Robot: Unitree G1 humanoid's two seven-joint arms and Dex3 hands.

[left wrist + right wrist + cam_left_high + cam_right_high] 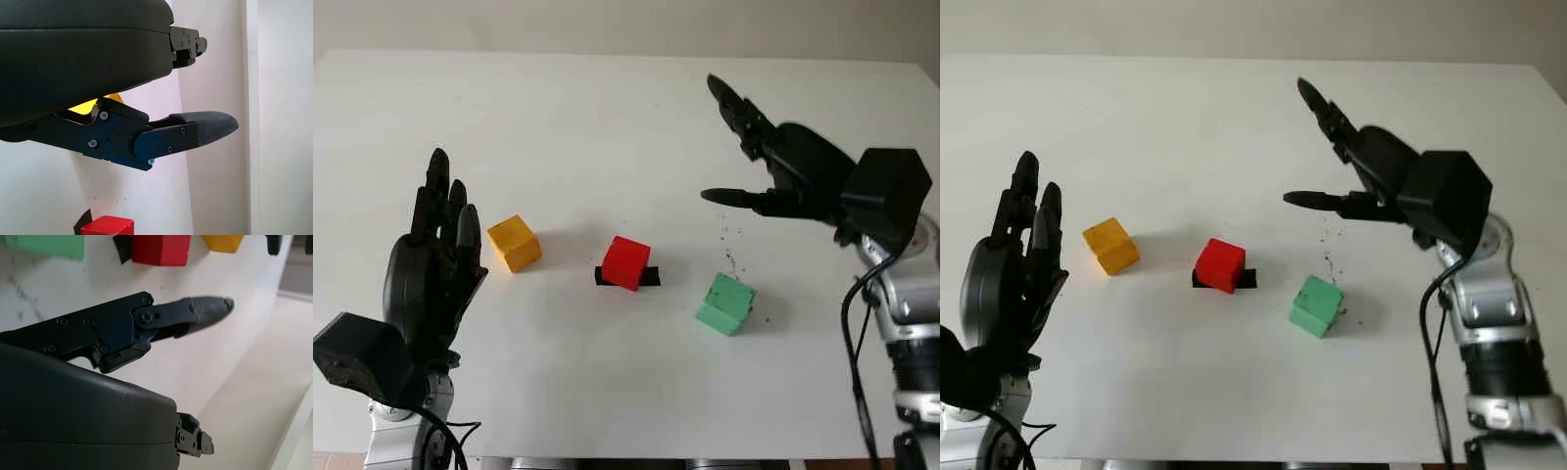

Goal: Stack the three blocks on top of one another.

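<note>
yellow block (95, 103): fully visible | green block (44, 245): fully visible

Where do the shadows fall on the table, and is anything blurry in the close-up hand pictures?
Left eye view: soft, even light; the red block, yellow block and green block cast only faint shadows on the table. Left wrist view: the left hand looms dark and soft-edged. Right wrist view: the right hand likewise; blocks slightly blurred.

The table (607, 108) is plain white, with a scatter of small dark specks (734, 245) by the green block (725, 304). The yellow block (514, 243) is a warm orange-yellow. The red block (626, 261) sits on a black patch (651, 277). Both the left hand (435, 259) and the right hand (773, 162) are black.
</note>
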